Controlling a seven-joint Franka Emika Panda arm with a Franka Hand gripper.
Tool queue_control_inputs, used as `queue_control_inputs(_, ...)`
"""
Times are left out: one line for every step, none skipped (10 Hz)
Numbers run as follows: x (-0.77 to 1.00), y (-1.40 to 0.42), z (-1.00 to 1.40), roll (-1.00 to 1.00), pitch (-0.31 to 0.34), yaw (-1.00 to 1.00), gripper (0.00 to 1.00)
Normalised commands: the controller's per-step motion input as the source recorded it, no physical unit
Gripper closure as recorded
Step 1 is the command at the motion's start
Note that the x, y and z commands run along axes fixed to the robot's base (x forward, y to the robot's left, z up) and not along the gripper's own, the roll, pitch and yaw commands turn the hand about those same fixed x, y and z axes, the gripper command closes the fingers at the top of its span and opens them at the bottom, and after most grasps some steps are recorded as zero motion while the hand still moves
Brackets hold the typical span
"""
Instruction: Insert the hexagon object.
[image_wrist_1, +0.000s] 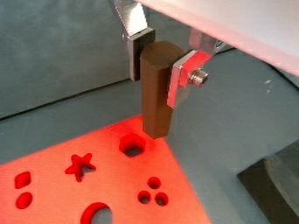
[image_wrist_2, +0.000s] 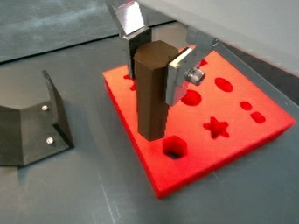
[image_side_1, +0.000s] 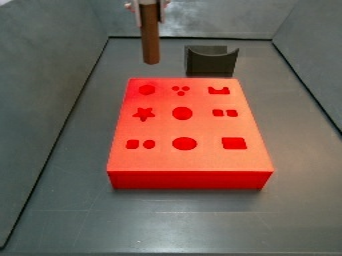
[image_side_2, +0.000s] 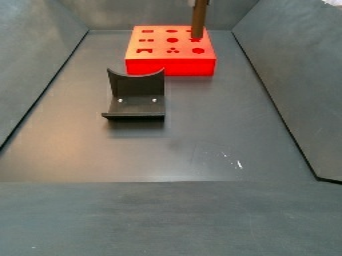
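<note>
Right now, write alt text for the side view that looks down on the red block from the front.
A hand at the top edge holds a slim brown peg upright over the back left corner of a red block with shaped holes. A dark grey curved holder stands behind the block on the grey floor.

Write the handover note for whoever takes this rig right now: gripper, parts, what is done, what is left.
Gripper: shut on the brown peg, holding it upright by its upper end, above the red block.
Peg: its lower end hangs above and to one side of the hexagon hole near one corner of the block, in both wrist views; not yet in.
Block: flat on the floor, with the dark curved holder standing apart from it.
Done: peg picked up and brought near the hole.
Left: line it up, lower it in, open the fingers.
</note>
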Motion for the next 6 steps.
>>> queue_control_inputs(0.0, -0.39, -0.02, 0.15, -0.104, 0.17, 1.0)
queue_control_inputs(0.06, -0.25, -0.17, 0.14, -0.074, 0.03, 1.0)
queue_control_inputs(0.0, -0.19, -0.33, 0.09, -0.081, 0.02, 1.0)
queue_control_inputs(-0.18, -0.07, -0.53, -0.01, -0.157, 0.0, 1.0)
queue_control_inputs(-0.22, -0.06, -0.44, 0.04, -0.043, 0.0, 1.0)
queue_control_inputs(-0.22, -0.19, -0.37, 0.11, 0.003, -0.03, 1.0)
